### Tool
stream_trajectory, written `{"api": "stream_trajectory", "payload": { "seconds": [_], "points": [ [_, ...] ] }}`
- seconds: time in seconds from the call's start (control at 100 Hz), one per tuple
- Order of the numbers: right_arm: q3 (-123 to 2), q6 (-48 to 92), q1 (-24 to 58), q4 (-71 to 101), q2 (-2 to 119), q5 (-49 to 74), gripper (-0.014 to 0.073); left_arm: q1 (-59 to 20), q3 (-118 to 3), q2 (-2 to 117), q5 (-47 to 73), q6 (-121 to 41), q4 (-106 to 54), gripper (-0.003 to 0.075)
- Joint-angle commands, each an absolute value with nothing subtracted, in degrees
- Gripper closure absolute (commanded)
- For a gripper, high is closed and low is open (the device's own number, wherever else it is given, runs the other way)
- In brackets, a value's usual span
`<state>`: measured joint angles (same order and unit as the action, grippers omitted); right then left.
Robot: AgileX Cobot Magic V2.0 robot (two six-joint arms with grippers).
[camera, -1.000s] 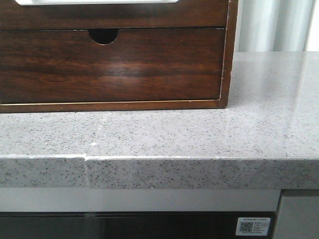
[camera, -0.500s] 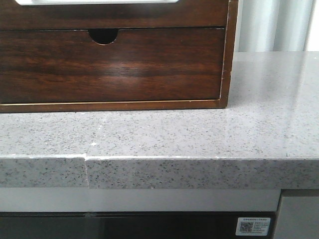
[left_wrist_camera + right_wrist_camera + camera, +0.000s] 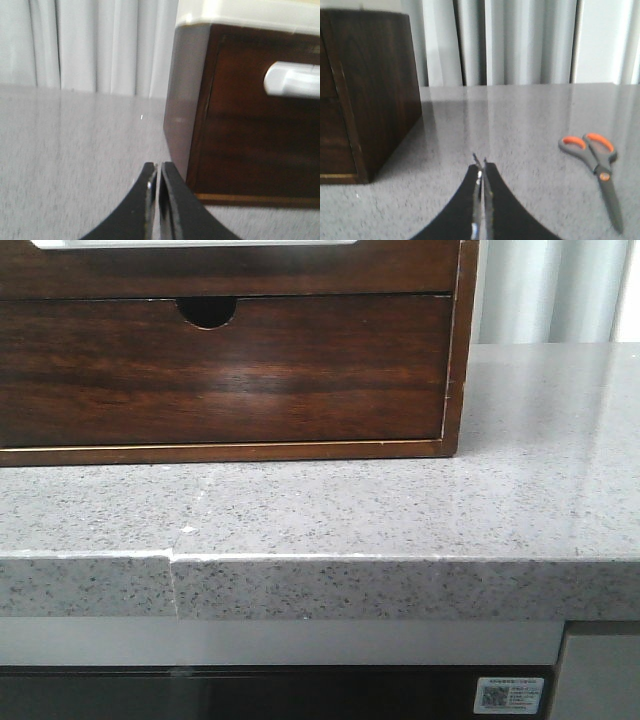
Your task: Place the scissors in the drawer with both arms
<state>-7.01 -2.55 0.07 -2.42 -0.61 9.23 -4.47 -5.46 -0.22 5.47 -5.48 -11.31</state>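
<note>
The scissors (image 3: 596,163), grey with orange-lined handles, lie flat on the grey speckled counter and show only in the right wrist view, off to one side of my right gripper (image 3: 481,162). That gripper is shut and empty, low over the counter. The drawer (image 3: 250,275), dark brown and glossy with a wide white-showing cutout (image 3: 195,243), is the upper one in the wooden cabinet and looks closed. It also shows in the left wrist view (image 3: 245,95). My left gripper (image 3: 158,167) is shut and empty, close to the cabinet's front corner. Neither gripper shows in the front view.
A lower drawer front with a small half-round notch (image 3: 207,312) sits under the task drawer. The cabinet's side wall (image 3: 375,85) stands beside my right gripper. The counter's front edge (image 3: 320,585) has a seam at the left. Pale curtains (image 3: 520,40) hang behind.
</note>
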Motion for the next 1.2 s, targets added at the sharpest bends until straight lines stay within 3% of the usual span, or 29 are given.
{"api": "stream_trajectory", "payload": {
  "seconds": [0.0,0.46,1.19],
  "points": [
    [-13.0,-2.3,0.0,-2.5,1.2,9.2,0.0662,-4.4,-12.2,0.8,3.9,-5.0,-12.0,0.0741],
    [-36.6,-2.3,0.0,-2.5,21.1,30.4,0.0662,-4.4,-35.3,21.2,23.2,-8.1,-10.2,0.0741],
    [-37.6,-2.3,0.0,-2.5,25.0,30.1,0.0662,-4.4,-36.5,24.7,23.1,-8.3,-10.0,0.0741]
  ]
}}
